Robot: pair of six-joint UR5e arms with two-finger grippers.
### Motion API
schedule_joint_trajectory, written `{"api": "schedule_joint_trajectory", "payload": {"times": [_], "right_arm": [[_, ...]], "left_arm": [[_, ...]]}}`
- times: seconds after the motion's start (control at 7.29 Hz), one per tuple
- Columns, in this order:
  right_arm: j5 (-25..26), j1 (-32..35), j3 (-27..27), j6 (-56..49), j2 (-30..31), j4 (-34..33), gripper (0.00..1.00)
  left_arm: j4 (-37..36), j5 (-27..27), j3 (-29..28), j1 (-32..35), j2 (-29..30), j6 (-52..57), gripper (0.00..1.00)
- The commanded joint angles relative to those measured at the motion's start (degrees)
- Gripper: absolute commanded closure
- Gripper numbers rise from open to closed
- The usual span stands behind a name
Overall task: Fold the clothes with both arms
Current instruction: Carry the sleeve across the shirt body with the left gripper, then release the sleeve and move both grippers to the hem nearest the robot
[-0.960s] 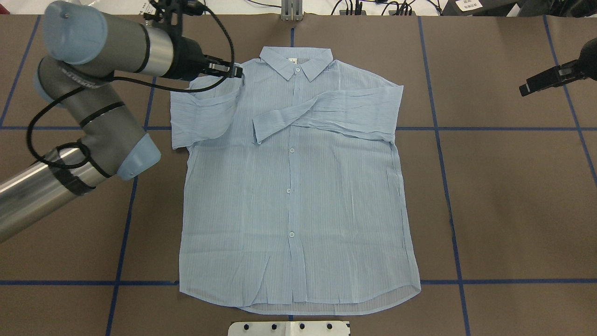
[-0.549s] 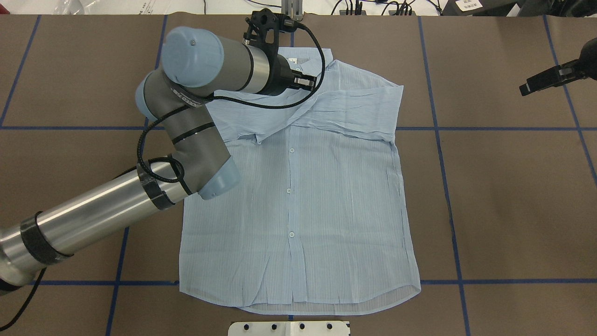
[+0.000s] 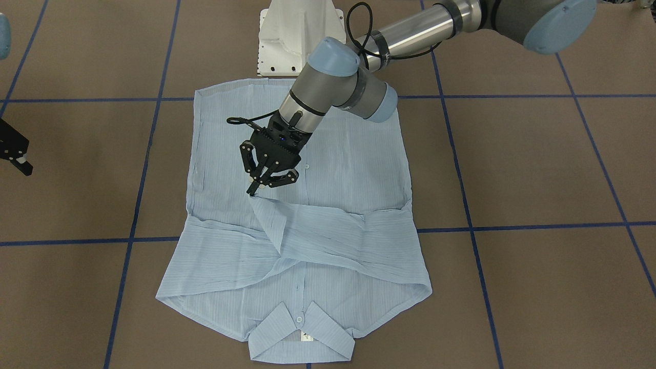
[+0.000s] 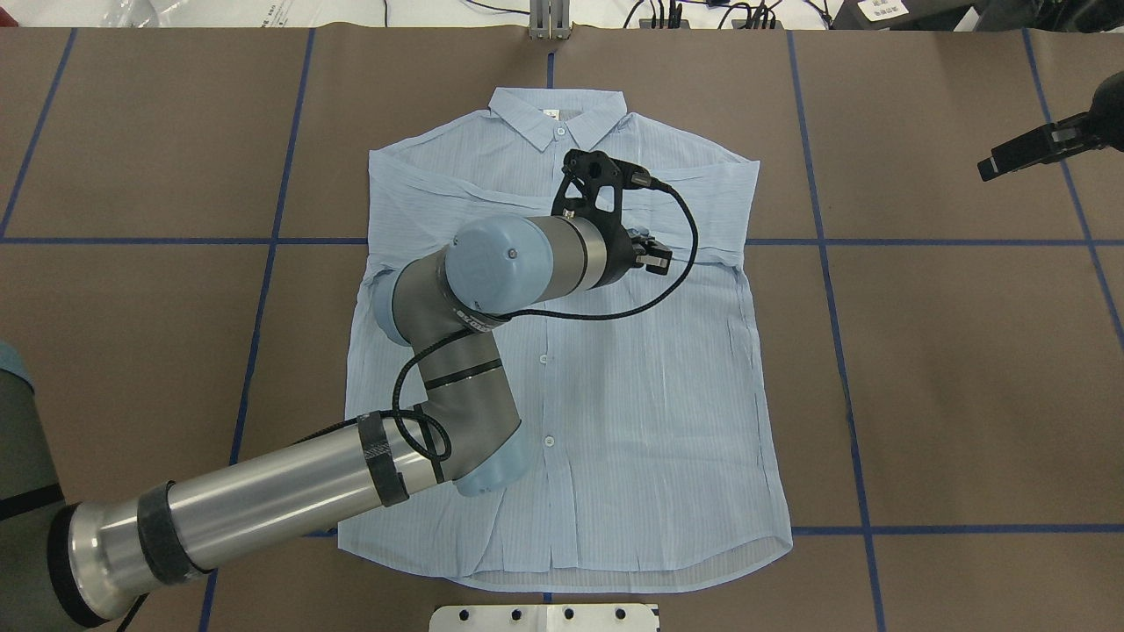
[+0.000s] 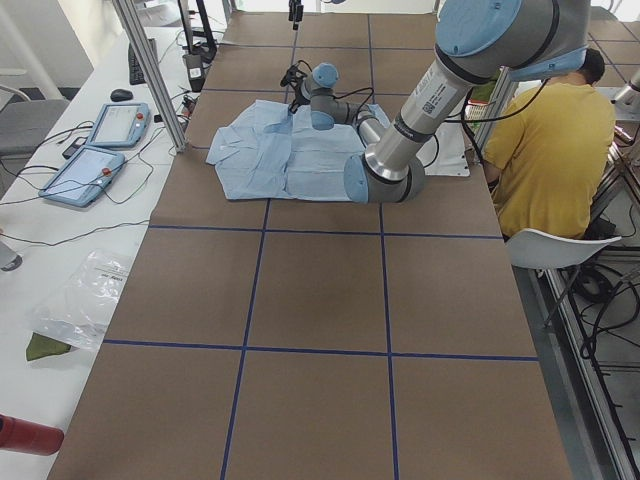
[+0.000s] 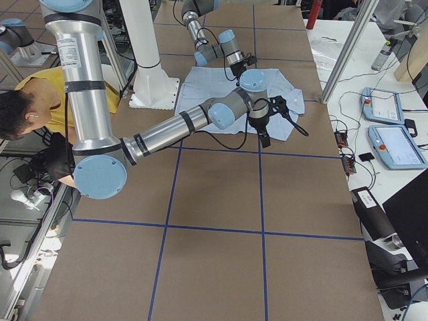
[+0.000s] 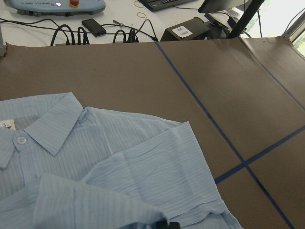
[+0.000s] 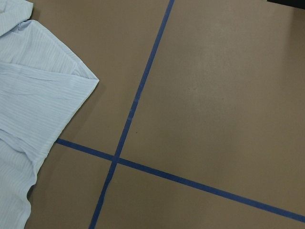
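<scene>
The pale-blue striped shirt lies flat and buttoned on the brown table, collar away from the robot. Both sleeves are folded across the chest. My left gripper hovers low over the chest, shut on the cuff corner of the shirt's sleeve, which lifts to the fingertips. From overhead, this left gripper sits right of the button line. My right gripper hangs open over bare table, well off the shirt's side, also at the front view's left edge as right gripper. The right wrist view shows only a shirt edge.
Blue tape lines grid the brown table. The white pedestal base stands just beyond the shirt's hem. A metal post and cables sit past the collar. A person in yellow sits behind the robot; control tablets lie on a side bench.
My left gripper has carried the sleeve from the shoulder at the overhead view's left across the chest, rightward and toward the robot, folding it over the other sleeve. The right arm has stayed still.
</scene>
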State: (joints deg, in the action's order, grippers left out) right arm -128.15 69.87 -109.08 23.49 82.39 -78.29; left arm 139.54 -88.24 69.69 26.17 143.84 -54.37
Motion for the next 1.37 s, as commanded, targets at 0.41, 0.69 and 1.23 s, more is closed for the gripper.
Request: {"api": "schedule_joint_trajectory", "payload": {"times": [0.41,0.69,1.23], "right_arm": [[-0.08,-0.18,-0.35,4.09,-0.82,0.07,0.0],[0.44,-3.75,-2.7,12.32,-1.0,1.11,0.0],[20.49,-27.26,-15.43,37.63,4.59,3.67,0.0]], "left_arm": [[3.02,-1.2,-0.6,0.01,-0.22,-1.09,0.0],[-1.26,-8.07,6.38,3.44,-6.94,1.61,0.0],[-14.21,-8.26,31.94,4.42,-26.88,3.67,0.0]]}}
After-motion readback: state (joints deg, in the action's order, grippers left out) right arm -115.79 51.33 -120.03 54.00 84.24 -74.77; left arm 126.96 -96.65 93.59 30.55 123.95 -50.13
